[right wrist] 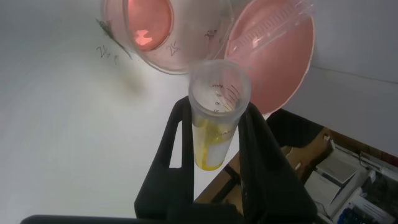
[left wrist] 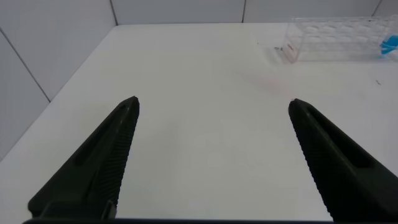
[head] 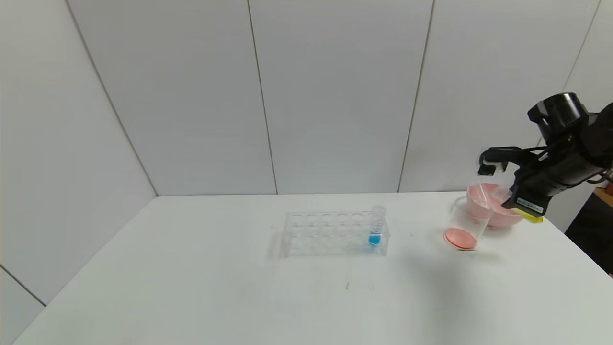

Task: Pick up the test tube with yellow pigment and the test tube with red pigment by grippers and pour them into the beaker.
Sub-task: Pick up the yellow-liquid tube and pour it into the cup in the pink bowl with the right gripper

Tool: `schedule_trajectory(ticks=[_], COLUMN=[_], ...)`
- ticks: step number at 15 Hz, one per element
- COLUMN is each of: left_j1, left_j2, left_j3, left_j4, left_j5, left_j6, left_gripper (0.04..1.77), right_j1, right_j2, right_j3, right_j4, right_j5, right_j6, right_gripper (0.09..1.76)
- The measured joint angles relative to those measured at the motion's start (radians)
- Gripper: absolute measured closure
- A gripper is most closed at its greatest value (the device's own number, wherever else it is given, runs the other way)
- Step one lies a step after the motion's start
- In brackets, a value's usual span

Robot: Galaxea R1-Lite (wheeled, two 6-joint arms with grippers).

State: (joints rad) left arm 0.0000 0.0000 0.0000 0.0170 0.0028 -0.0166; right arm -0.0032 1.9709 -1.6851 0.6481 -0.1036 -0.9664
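Note:
My right gripper (head: pixel 503 184) is shut on the test tube with yellow pigment (right wrist: pixel 217 118) and holds it tilted above the table, with its open mouth toward the beaker (right wrist: pixel 161 31). Yellow liquid sits at the tube's closed end and streaks along its wall. The clear beaker (head: pixel 464 225) stands at the right with red-orange liquid in its bottom. A clear tube (right wrist: pixel 273 31) lies in the pink bowl (right wrist: pixel 280 68); I see no red pigment in it. My left gripper (left wrist: pixel 212 109) is open and empty over bare table, out of the head view.
A clear rack (head: pixel 335 233) stands mid-table with a blue-tipped tube (head: pixel 377 225) in its right end; it also shows in the left wrist view (left wrist: pixel 336 37). The pink bowl (head: pixel 503 215) stands just behind the beaker. The table's right edge is close to the bowl.

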Motion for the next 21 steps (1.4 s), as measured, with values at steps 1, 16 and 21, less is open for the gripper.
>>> schedule_trajectory(ticks=[1, 16, 21], left_j1=[0.000, 0.000, 0.000], left_j2=[0.000, 0.000, 0.000], left_j3=[0.000, 0.000, 0.000], left_j4=[0.000, 0.000, 0.000], left_j5=[0.000, 0.000, 0.000], left_j6=[0.000, 0.000, 0.000], left_gripper=[0.09, 0.09, 0.09], right_j1=[0.006, 0.056, 0.079], right_j2=[0.007, 0.069, 0.117], right_j3=[-0.022, -0.138, -0.243], right_j4=[0.031, 0.139, 0.212], right_j5=[-0.019, -0.134, -0.246], right_j6=[-0.007, -0.049, -0.063], right_gripper=[1.37, 1.37, 1.37])
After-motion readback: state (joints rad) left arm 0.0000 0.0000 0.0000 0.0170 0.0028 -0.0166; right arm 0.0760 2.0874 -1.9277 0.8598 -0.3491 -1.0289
